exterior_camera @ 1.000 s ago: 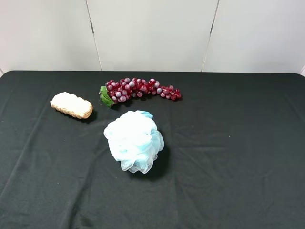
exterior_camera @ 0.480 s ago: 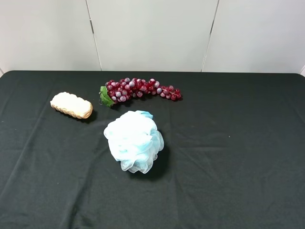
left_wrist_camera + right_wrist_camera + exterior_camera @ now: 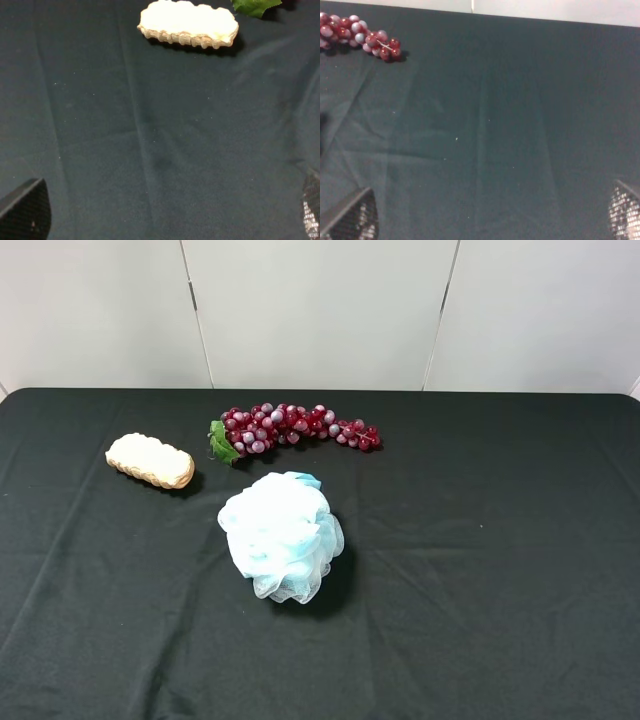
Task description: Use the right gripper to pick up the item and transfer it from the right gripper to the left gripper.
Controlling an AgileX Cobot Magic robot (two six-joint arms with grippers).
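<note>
The item, a small tan bread roll (image 3: 150, 460) with ridged sides, lies on the black cloth at the far left; its pale side faces up. It also shows in the left wrist view (image 3: 188, 24), well ahead of the left gripper (image 3: 170, 215), whose two fingertips (image 3: 25, 212) stand wide apart, open and empty. The right gripper (image 3: 490, 215) is open and empty too, its fingertips (image 3: 350, 220) at the frame's corners over bare cloth. Neither gripper shows in the exterior high view.
A pale-blue mesh bath puff (image 3: 281, 534) sits mid-table. A bunch of red-purple grapes (image 3: 293, 427) with a green leaf lies behind it, also seen in the right wrist view (image 3: 360, 32). The black cloth (image 3: 480, 540) has folds; a white wall stands behind.
</note>
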